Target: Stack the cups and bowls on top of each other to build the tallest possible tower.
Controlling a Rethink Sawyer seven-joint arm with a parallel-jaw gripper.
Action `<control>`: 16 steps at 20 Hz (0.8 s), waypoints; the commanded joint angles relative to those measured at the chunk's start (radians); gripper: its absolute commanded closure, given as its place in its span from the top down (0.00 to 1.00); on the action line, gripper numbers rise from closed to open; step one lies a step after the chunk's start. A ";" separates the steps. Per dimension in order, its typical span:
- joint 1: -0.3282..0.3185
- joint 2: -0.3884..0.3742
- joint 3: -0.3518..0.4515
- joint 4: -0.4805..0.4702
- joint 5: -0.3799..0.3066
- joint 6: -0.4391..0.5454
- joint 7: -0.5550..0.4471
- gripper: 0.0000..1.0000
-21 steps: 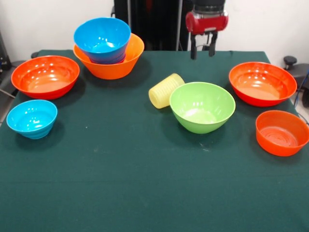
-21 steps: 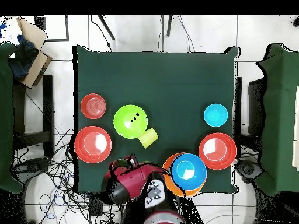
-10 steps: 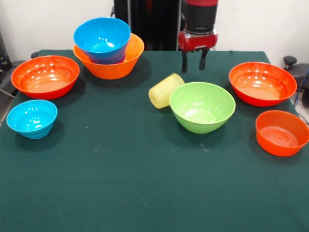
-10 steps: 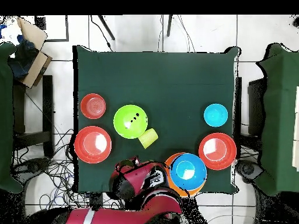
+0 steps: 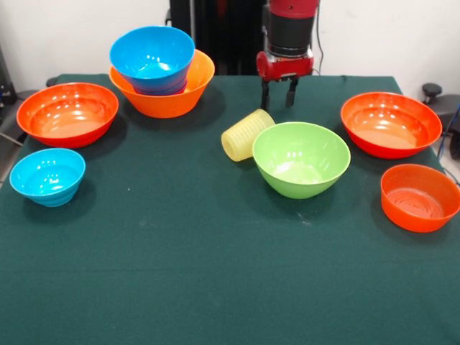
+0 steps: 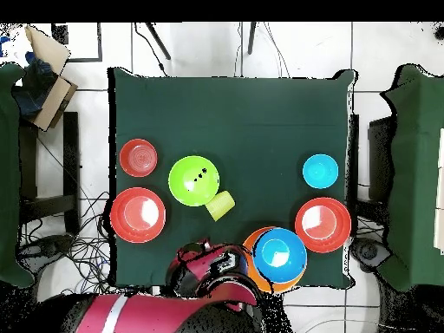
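Front view: seven bowls [image 5: 301, 159], one cup [image 5: 246, 134], and the gripper [image 5: 277, 92] hangs spread, empty.

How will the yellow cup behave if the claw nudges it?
The cup lies on its side against the green bowl, so it would probably roll. Being tapered, it would likely curve rather than run straight. It looks like thin translucent plastic, so probably light and apt to skid on the cloth. The claw hangs open behind it.
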 commanded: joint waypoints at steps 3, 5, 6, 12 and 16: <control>0.023 0.107 0.045 -0.135 0.013 -0.014 0.099 1.00; 0.034 0.152 0.039 -0.170 0.019 -0.048 0.102 1.00; 0.036 0.170 0.039 -0.187 0.022 -0.062 0.104 1.00; 0.032 0.174 0.045 -0.190 0.027 -0.070 0.111 1.00; 0.005 0.079 0.065 -0.129 0.013 -0.006 0.103 1.00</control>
